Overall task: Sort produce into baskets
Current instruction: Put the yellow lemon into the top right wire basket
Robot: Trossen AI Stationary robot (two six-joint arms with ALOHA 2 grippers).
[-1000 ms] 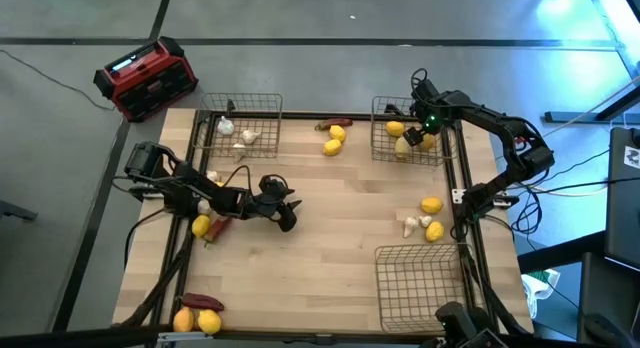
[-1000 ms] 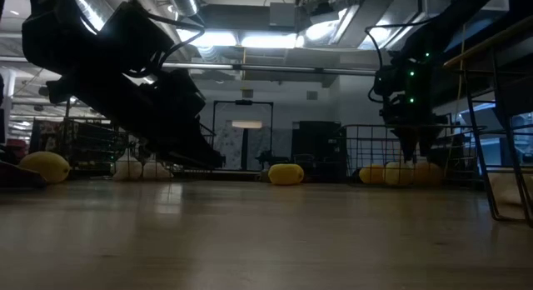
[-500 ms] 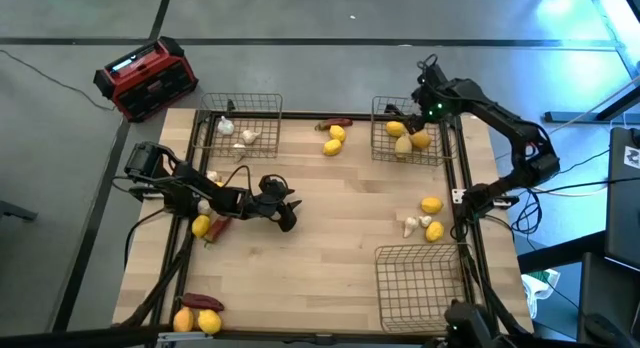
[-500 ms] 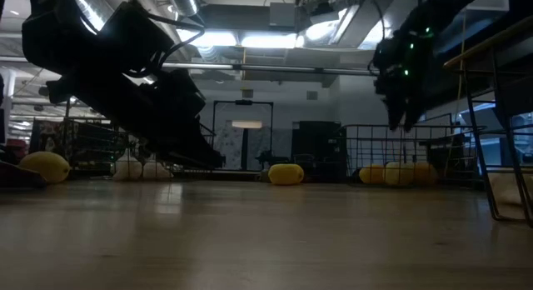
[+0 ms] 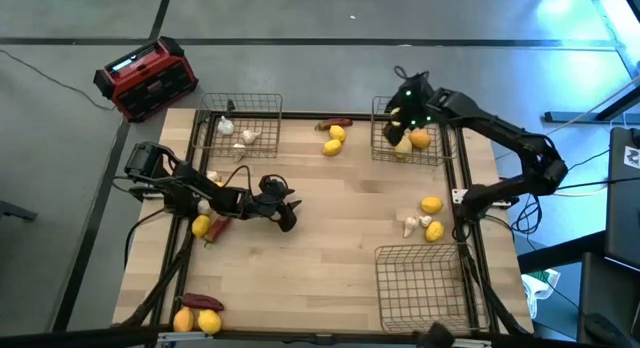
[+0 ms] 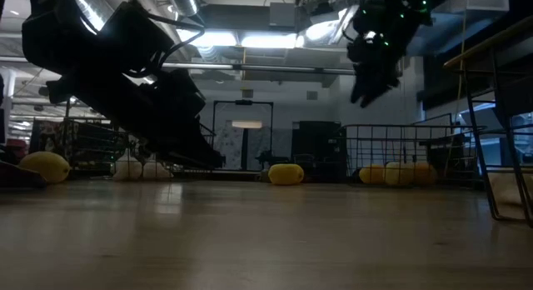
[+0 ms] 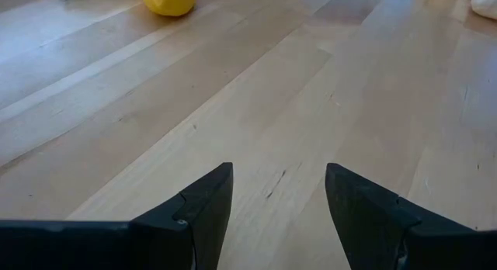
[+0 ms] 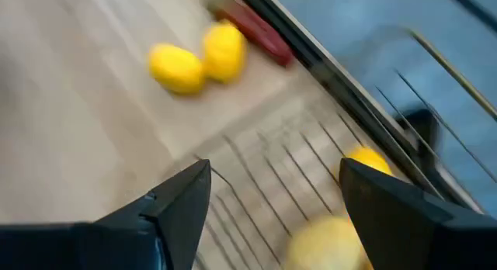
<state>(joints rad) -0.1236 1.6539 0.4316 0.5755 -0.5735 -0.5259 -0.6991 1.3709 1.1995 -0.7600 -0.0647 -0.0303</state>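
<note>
Three wire baskets stand on the wooden table: far left (image 5: 240, 123), far right (image 5: 412, 148) and near right (image 5: 420, 283). The far right basket holds yellow and orange fruits (image 5: 420, 140). My right gripper (image 5: 398, 113) hangs open and empty high above that basket's far left corner (image 6: 366, 90). Its wrist view shows two yellow fruits (image 8: 194, 57) and a red pepper (image 8: 252, 29) beyond the mesh (image 8: 272, 185). My left gripper (image 5: 288, 213) stands open and empty just over bare wood left of the table's middle (image 7: 276, 192).
Whitish bulbs (image 5: 236, 132) lie in the far left basket. Loose produce: fruit and bulbs (image 5: 428, 220) at the right, a fruit and pepper (image 5: 208, 226) at the left, more (image 5: 197, 316) at the near left corner. A red and black box (image 5: 145, 78) sits off the table.
My right gripper has risen out of the far right basket and swung toward the table's left, turning as it went; the fruits stay in the basket. My left arm has kept still.
</note>
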